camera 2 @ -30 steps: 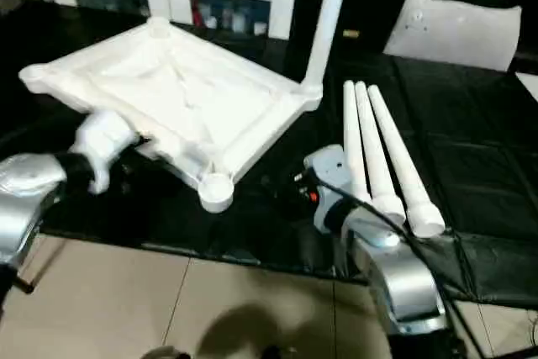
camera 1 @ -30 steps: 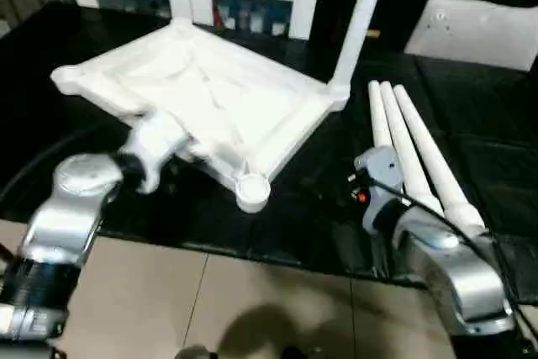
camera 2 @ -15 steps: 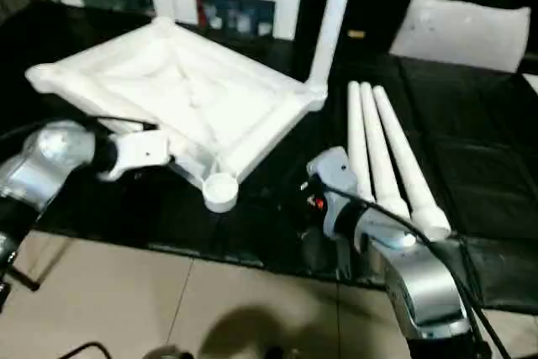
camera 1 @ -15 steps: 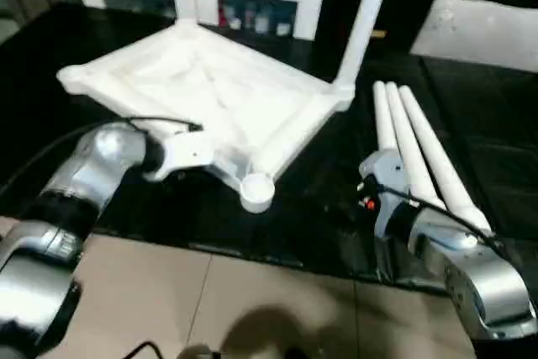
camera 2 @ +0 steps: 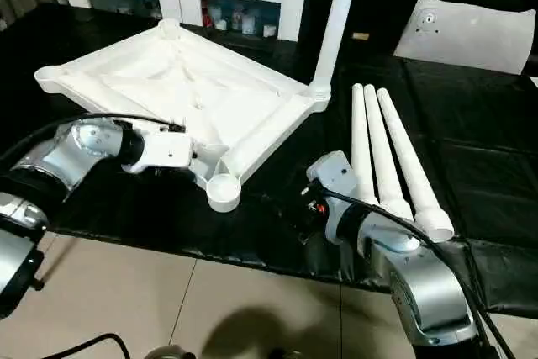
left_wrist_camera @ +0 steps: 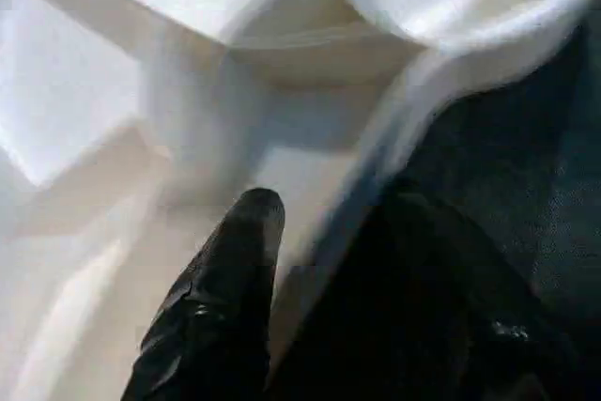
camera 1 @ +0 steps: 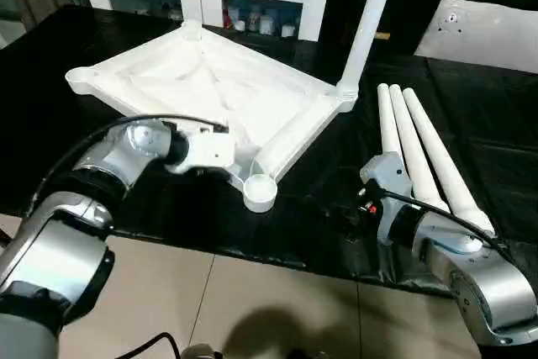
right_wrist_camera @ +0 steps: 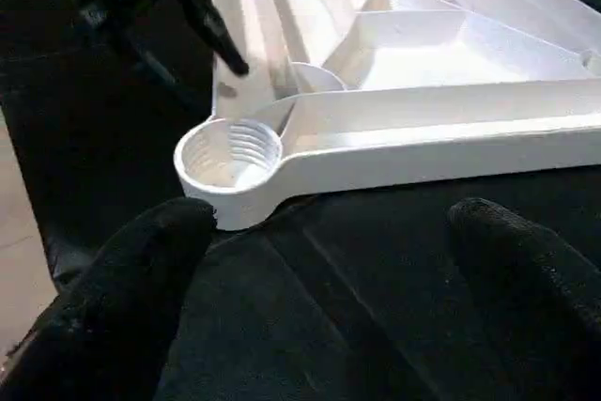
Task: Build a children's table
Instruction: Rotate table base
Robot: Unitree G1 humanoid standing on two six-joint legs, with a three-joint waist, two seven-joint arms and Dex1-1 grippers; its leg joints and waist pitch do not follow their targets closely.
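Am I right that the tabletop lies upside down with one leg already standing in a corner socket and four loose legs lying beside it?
Not quite: three loose legs lie beside the tabletop, not four, as the right eye view shows. The rest holds: it lies ribbed side up, and one leg stands in its far corner socket.

Black table surface [camera 1: 303, 216], upturned white tabletop [camera 1: 210, 94] resting on it, three loose white legs [camera 1: 420, 157] beside

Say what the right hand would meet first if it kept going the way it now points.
Probably the tabletop's near corner socket: the open right hand points at it across bare black mat, though depth is hard to judge.
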